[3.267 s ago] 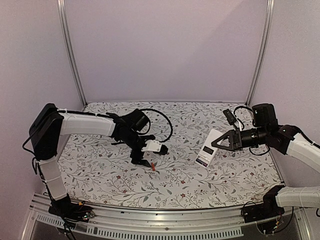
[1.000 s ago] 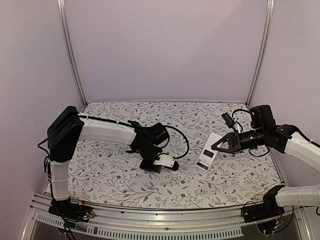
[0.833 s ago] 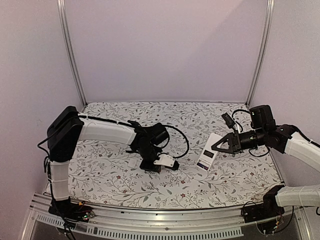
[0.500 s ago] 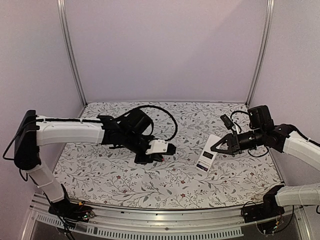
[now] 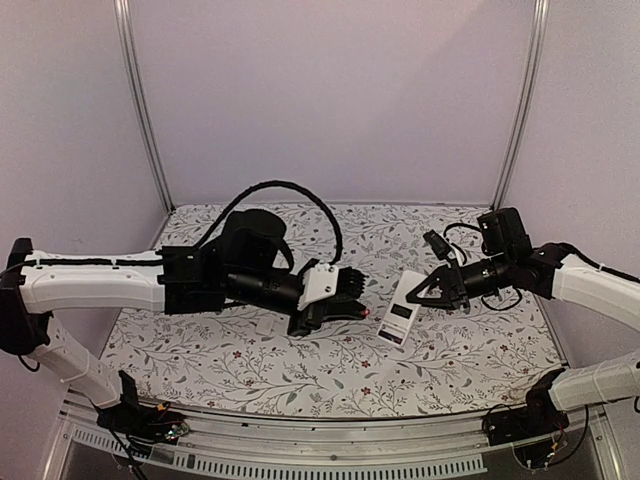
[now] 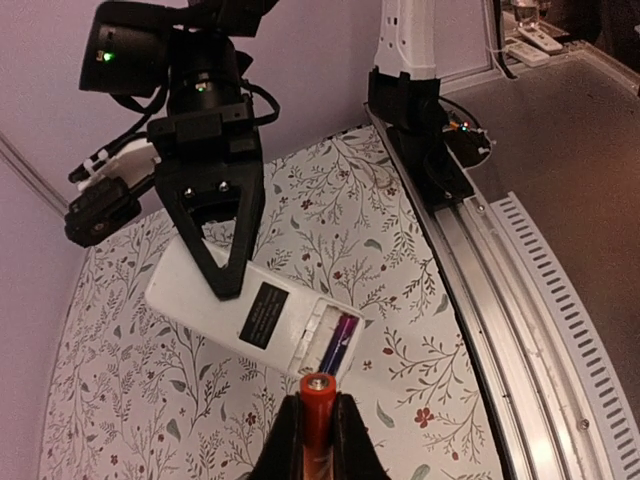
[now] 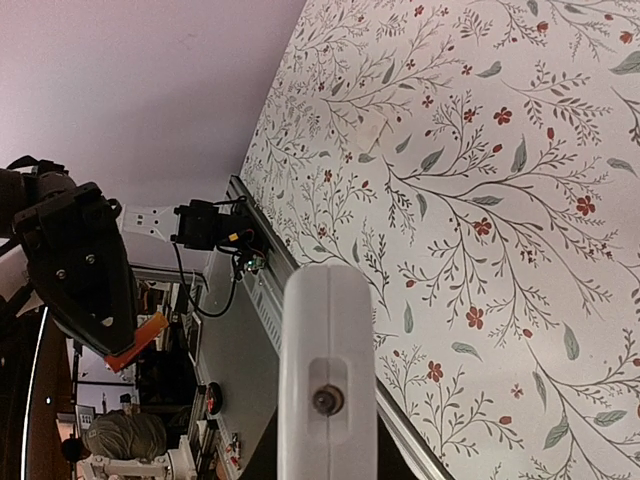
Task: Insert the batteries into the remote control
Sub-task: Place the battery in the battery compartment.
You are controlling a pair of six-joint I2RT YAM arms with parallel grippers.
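Left gripper (image 6: 318, 408) clenched on reddish-orange battery (image 6: 318, 430), near remote control (image 6: 185, 295) clamped by right gripper (image 5: 420, 292); dark battery (image 6: 341, 338) sits in recess.

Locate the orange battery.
In the left wrist view the orange battery sits clamped in the left tool, just short of the open recess in the remote control.

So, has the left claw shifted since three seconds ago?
Yes: the left claw, shut on the reddish-orange battery, has travelled rightward, away from the left aluminium upright post.
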